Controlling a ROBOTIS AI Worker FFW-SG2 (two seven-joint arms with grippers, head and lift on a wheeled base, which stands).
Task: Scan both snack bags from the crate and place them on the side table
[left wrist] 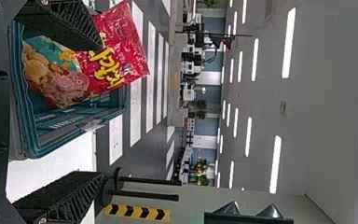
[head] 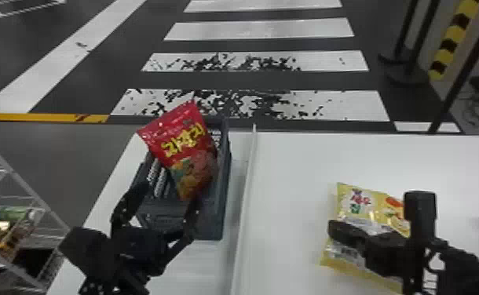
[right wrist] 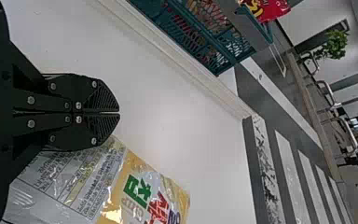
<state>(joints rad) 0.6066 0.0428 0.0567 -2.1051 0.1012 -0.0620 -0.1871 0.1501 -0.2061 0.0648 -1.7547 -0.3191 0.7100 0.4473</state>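
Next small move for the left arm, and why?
Probably nudge the left gripper sideways to centre its gap on the red bag before closing: its fingers are spread wide, and the bag, sticking out of the crate, lines up with one finger, not the gap's middle.

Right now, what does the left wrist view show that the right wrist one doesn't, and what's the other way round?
Left wrist view: the open left pincer and the yellow-and-black striped post.

Right wrist view: the shut right pincer and the yellow snack bag.

Both: the red snack bag, the crate and white floor stripes.
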